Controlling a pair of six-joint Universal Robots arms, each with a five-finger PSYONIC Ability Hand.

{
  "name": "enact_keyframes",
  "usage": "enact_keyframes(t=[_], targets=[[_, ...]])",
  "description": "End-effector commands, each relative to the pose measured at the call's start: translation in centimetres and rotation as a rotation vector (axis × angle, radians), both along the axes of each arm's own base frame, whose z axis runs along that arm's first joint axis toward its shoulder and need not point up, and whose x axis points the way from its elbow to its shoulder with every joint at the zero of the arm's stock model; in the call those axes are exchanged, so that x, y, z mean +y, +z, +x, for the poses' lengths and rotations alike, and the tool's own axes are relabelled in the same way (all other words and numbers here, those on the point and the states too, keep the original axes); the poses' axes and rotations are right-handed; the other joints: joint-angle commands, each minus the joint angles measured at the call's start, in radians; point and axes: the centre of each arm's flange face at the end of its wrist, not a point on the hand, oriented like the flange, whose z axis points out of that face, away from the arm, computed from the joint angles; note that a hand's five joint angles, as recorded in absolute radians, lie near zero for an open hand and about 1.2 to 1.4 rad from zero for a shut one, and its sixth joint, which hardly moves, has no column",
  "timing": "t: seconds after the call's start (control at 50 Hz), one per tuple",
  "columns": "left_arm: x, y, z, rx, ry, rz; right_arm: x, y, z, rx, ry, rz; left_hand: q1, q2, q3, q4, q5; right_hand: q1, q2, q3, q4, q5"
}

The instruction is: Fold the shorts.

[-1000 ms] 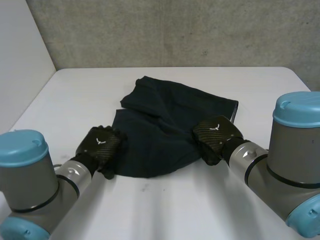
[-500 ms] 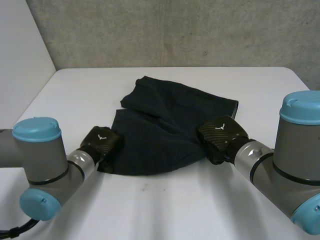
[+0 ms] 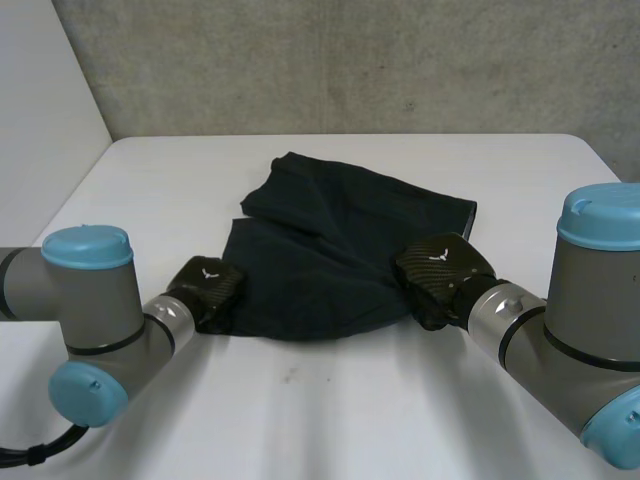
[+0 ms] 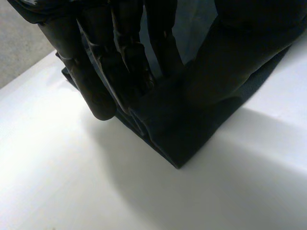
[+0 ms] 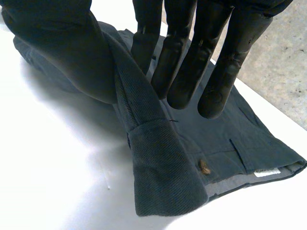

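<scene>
Dark shorts [image 3: 340, 235] lie rumpled on the middle of the white table [image 3: 330, 420]. My left hand [image 3: 207, 290] is at their near left corner. In the left wrist view its fingers [image 4: 120, 62] and thumb pinch that corner of the shorts [image 4: 187, 134], which lies on the table. My right hand [image 3: 440, 272] is at the near right edge, by the waistband. There the shorts [image 5: 163, 187] fold up between its thumb and straight fingers [image 5: 192, 62], held in a pinch. A brown button [image 5: 205, 166] and a white label [image 5: 266, 172] show on the waistband.
A grey concrete wall [image 3: 350, 60] rises behind the table's far edge, and a white wall [image 3: 40, 120] stands at the left. Bare tabletop lies in front of the shorts and on both sides of them.
My left arm swung round and its hand closed on the near left corner of the shorts, drawing that edge in a little. The right hand has stayed shut on the right edge.
</scene>
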Motion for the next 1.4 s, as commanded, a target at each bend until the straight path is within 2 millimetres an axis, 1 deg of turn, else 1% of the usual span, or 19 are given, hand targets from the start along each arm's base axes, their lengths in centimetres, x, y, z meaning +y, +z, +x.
enact_keyframes(t=[0.02,0.12,0.14,0.22,0.36,0.48,0.56,0.58,0.68,0.8,0.88,1.04,1.06,1.12,1.14,1.2,1.22,1.3,1.4], targets=[[1.6,0.9,0.8,-0.032,0.005,0.076,0.0,0.1,0.0,0.008,0.003,-0.007,0.279,0.205,0.211,0.205,0.256,0.413,0.227,0.211,0.198,0.233],[5.5,2.6,2.1,-0.139,-0.034,0.188,0.4,0.3,-0.1,0.062,0.029,-0.002,0.279,0.205,0.211,0.205,0.256,0.413,0.227,0.211,0.198,0.233],[7.1,3.2,2.5,-0.171,-0.049,0.226,0.5,0.2,-0.2,0.079,0.034,0.002,0.279,0.205,0.211,0.205,0.256,0.413,0.227,0.211,0.198,0.233],[9.5,5.1,3.6,-0.201,-0.059,0.213,1.5,0.1,-0.8,0.209,0.097,0.023,0.279,0.205,0.211,0.205,0.256,0.413,0.227,0.211,0.198,0.233],[12.2,7.7,4.3,-0.203,-0.064,0.116,3.8,-0.6,-2.5,0.452,0.221,0.112,0.279,0.205,0.211,0.205,0.256,0.413,0.227,0.211,0.198,0.233],[14.8,7.7,3.6,-0.218,-0.143,0.136,5.0,-1.0,-3.4,0.506,0.268,0.192,0.279,0.205,0.211,0.205,0.256,0.413,0.227,0.211,0.198,0.233],[17.2,7.7,3.1,-0.250,-0.215,0.167,6.7,-0.4,-4.3,0.542,0.295,0.276,0.279,0.205,0.211,0.205,0.256,0.413,0.227,0.211,0.198,0.233],[17.9,8.0,3.2,-0.260,-0.229,0.170,7.8,0.3,-4.8,0.556,0.313,0.320,0.279,0.205,0.211,0.205,0.256,0.413,0.227,0.211,0.198,0.233],[18.4,9.4,3.4,-0.257,-0.231,0.124,8.5,2.1,-5.7,0.524,0.322,0.360,0.279,0.205,0.211,0.205,0.256,0.413,0.227,0.211,0.198,0.233],[15.8,10.2,1.9,-0.225,-0.226,0.020,6.1,3.1,-5.6,0.411,0.301,0.306,0.279,0.205,0.211,0.205,0.256,0.413,0.227,0.211,0.198,0.233],[12.4,10.0,-0.3,-0.189,-0.210,-0.067,3.6,2.4,-5.0,0.374,0.256,0.265,0.279,0.205,0.211,0.205,0.256,0.413,0.227,0.211,0.198,0.233],[3.5,9.2,-5.3,-0.146,-0.077,-0.260,-2.2,2.5,-4.2,0.336,0.045,0.152,0.279,0.205,0.211,0.205,0.256,0.413,0.227,0.211,0.198,0.233],[2.1,9.0,-6.6,-0.140,-0.055,-0.290,-2.9,2.4,-4.2,0.337,0.026,0.134,0.279,0.205,0.211,0.205,0.256,0.413,0.227,0.211,0.198,0.233],[0.1,9.2,-8.5,-0.124,-0.020,-0.348,-5.5,2.1,-3.7,0.336,-0.037,0.047,0.279,0.205,0.211,0.205,0.256,0.413,0.227,0.211,0.198,0.233],[-1.2,9.1,-9.6,-0.112,0.009,-0.381,-6.2,2.2,-3.6,0.333,-0.053,0.020,0.279,0.205,0.211,0.205,0.256,0.413,0.227,0.211,0.198,0.233],[-3.6,8.9,-10.7,-0.089,0.055,-0.429,-8.0,1.8,-3.4,0.330,-0.102,-0.045,0.279,0.205,0.211,0.205,0.256,0.413,0.227,0.211,0.198,0.233],[-4.8,8.6,-11.6,-0.068,0.062,-0.457,-9.4,1.5,-3.2,0.323,-0.133,-0.095,0.279,0.205,0.211,0.205,0.256,0.413,0.227,0.211,0.198,0.233],[-6.8,8.0,-13.3,-0.019,0.066,-0.521,-11.9,0.9,-2.5,0.298,-0.181,-0.206,0.279,0.205,0.211,0.205,0.256,0.413,0.227,0.211,0.198,0.233],[-7.9,6.4,-15.4,0.014,0.033,-0.606,-14.8,-0.4,-1.9,0.276,-0.231,-0.319,0.279,0.205,0.211,0.205,0.256,0.413,0.227,0.211,0.198,0.233]])
